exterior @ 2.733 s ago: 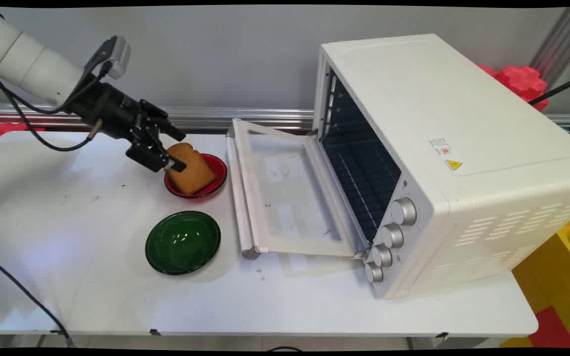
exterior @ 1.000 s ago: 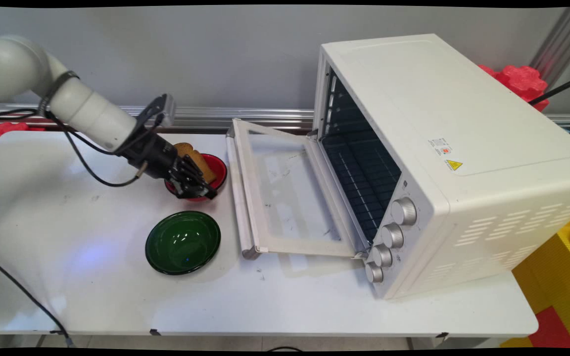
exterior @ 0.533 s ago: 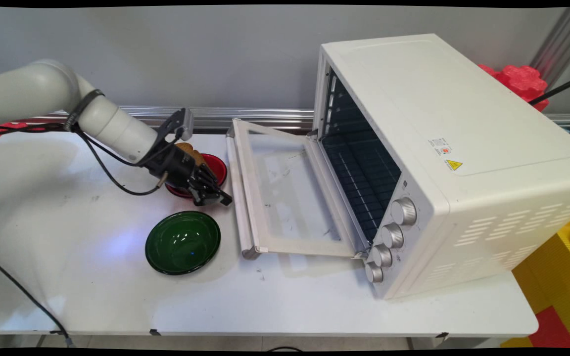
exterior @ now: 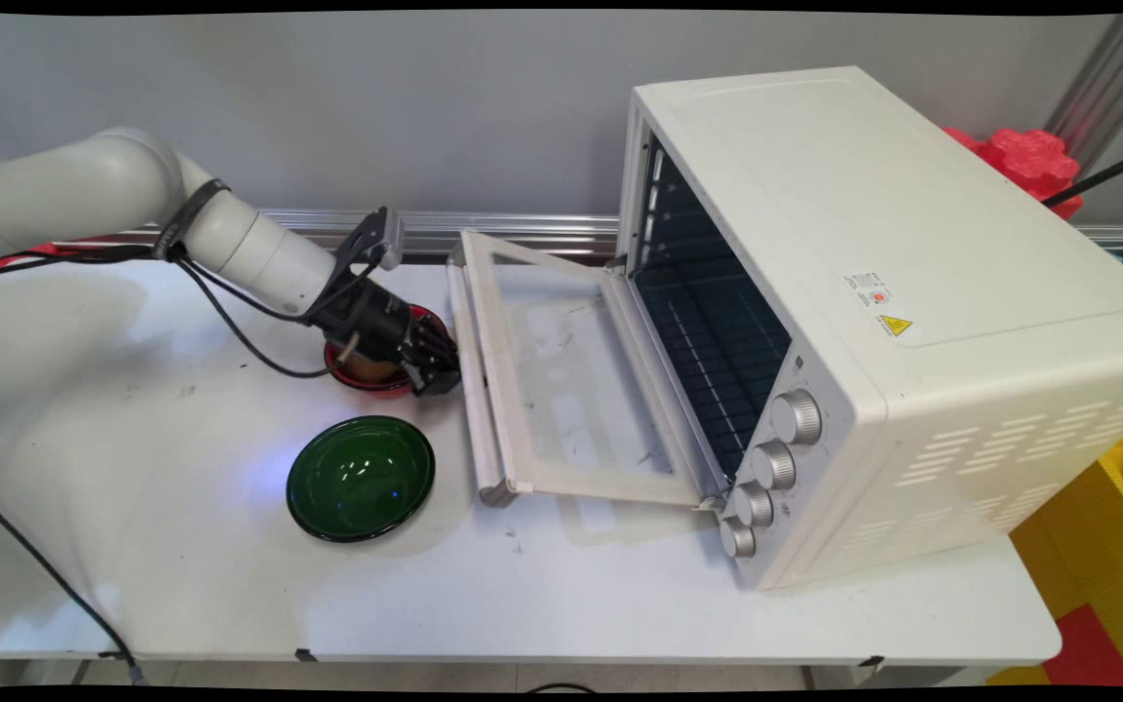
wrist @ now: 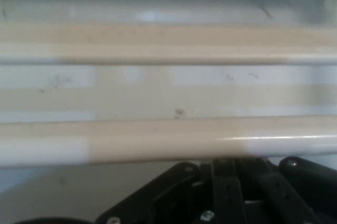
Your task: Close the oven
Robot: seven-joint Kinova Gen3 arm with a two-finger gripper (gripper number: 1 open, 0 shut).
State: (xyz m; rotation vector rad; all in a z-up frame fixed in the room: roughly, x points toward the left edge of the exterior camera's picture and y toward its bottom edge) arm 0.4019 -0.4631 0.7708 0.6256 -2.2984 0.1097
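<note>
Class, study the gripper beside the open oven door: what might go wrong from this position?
1. The gripper sits right at the oven door's handle bar; a misjudged push might shift the oven.
2. Its wrist hangs over the red plate with the bread, so it might knock them.

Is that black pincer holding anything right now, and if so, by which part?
Nothing that I can see. The pincer sits low beside the oven door's handle, in front of the red bowl, without gripping either.

The main view looks down across the table [exterior: 181, 585] at the wall. The hand view sits very close to the oven door handle [wrist: 158, 145], which both views show [exterior: 469, 390].
</note>
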